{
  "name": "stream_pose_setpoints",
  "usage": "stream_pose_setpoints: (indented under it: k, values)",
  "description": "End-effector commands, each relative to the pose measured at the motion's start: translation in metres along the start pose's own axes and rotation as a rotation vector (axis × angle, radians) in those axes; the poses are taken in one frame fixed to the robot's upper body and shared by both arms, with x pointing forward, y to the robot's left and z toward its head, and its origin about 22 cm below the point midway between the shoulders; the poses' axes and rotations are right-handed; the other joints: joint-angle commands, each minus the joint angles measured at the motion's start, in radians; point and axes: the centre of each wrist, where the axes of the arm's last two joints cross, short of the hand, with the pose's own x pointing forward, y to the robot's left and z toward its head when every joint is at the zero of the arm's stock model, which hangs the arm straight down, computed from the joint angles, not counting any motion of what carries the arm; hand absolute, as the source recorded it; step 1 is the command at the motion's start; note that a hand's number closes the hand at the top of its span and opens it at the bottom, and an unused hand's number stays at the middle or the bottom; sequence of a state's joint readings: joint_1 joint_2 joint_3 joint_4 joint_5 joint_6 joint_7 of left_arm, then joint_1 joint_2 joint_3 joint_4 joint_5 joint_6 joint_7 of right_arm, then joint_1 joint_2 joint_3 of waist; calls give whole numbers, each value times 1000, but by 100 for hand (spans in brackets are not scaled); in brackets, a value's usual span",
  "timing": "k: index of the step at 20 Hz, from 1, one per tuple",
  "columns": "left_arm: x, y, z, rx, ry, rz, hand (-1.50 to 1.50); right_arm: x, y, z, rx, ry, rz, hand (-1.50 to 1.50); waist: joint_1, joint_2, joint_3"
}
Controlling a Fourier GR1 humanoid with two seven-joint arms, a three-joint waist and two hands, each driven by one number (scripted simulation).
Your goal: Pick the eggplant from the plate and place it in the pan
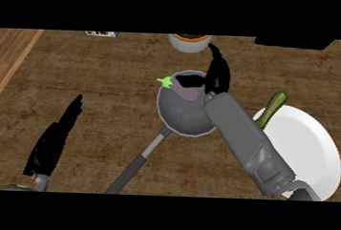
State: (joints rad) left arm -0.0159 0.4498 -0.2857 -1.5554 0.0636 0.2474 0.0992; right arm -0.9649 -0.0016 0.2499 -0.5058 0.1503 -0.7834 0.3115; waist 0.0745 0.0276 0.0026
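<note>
The grey pan (175, 114) sits mid-counter, its long handle (137, 163) running toward the lower left. The purple eggplant (184, 93) lies in the pan's far part, its green stem (164, 81) poking over the rim. My right hand (217, 73) is over the pan's far right rim, fingers stretched straight away from me and thumb (191, 81) lying across the eggplant's top, partly hiding it. The hand looks open. The white plate (310, 141) is at the right, partly under my right forearm. My left hand (54, 139) rests open at the left, holding nothing.
A green stick-like vegetable (274, 106) lies on the plate's far left rim. A white and orange round container (190, 41) stands at the back centre, a dark object (292, 42) at the back right. A lighter wooden strip (9, 54) borders the counter's left.
</note>
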Motion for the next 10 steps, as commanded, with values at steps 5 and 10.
stream_pose_setpoints:
  k: [5, 10]
  values:
    - [-7, -5, 9, 30, 35, 6, 0, -7, -13, -11, -302, 10, -214, -150, -24, -14, -1]
    - [-16, 8, 18, 37, 49, 6, 0, -53, -53, -27, -422, 51, -275, -150, -62, -23, -1]
